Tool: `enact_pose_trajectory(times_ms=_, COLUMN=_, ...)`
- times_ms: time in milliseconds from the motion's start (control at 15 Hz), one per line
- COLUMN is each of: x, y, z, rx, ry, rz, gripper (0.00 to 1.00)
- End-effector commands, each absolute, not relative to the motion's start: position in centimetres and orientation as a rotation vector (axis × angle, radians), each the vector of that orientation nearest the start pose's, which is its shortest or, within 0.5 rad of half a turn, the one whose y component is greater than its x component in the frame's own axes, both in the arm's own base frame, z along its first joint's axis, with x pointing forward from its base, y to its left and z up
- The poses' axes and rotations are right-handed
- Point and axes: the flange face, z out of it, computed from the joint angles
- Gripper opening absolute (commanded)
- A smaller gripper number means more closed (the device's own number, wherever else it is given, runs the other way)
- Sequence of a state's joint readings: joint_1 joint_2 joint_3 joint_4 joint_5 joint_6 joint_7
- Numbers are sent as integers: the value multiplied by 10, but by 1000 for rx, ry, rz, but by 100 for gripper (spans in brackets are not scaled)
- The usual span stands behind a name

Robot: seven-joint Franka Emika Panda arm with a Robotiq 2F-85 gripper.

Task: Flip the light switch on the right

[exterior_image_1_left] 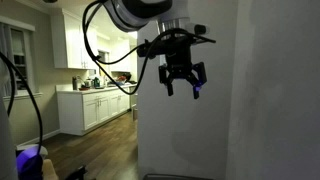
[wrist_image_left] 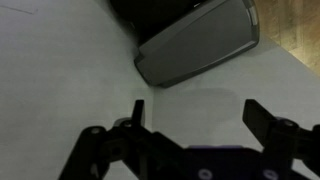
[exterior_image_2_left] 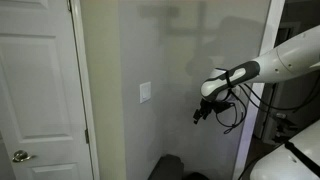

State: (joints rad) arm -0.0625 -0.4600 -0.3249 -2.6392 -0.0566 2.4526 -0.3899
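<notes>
A smooth, matte pale wall (exterior_image_2_left: 170,50) fills the centre, with a white panelled door (exterior_image_2_left: 35,90) at 9 o'clock. The glossy white robot arm (exterior_image_2_left: 285,55) enters from 3 o'clock. Its black pincer (exterior_image_2_left: 199,115) is released, fingers spread. The small white square plastic light switch (exterior_image_2_left: 146,92) sits on the wall at the pincer's 10 o'clock, untouched.

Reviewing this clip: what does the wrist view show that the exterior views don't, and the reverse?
Wrist view only: a top-down look at a grey rounded object at the foot of the wall; the exterior views catch at most a dark edge of it. Exterior views only: the light switch, with bare wall between it and the pincer, a white door and kitchen cabinets. Shared: the open pincer and the pale wall it faces.
</notes>
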Motion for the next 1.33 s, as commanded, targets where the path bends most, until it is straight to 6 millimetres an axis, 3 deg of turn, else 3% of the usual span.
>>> enact_pose_trajectory(times_ms=0, x=382, y=-154, z=413, rx=-3111, ry=-86, rz=-426, gripper=100)
enact_pose_trajectory(times_ms=533, x=386, y=-152, z=416, rx=-3123, ry=-96, rz=-428, gripper=100)
enact_pose_trajectory(times_ms=800, x=435, y=-134, z=448, rx=-3167, ry=-209, rz=-521, gripper=100)
enact_pose_trajectory(times_ms=1133, x=496, y=-98, z=500, rx=-3163, ry=-413, rz=-685, gripper=100)
enact_pose_trajectory(times_ms=1200, x=504, y=-93, z=504, rx=-3155, ry=-446, rz=-709, gripper=75)
enact_pose_trajectory(times_ms=1267, x=510, y=-89, z=507, rx=-3149, ry=-467, rz=-720, gripper=74)
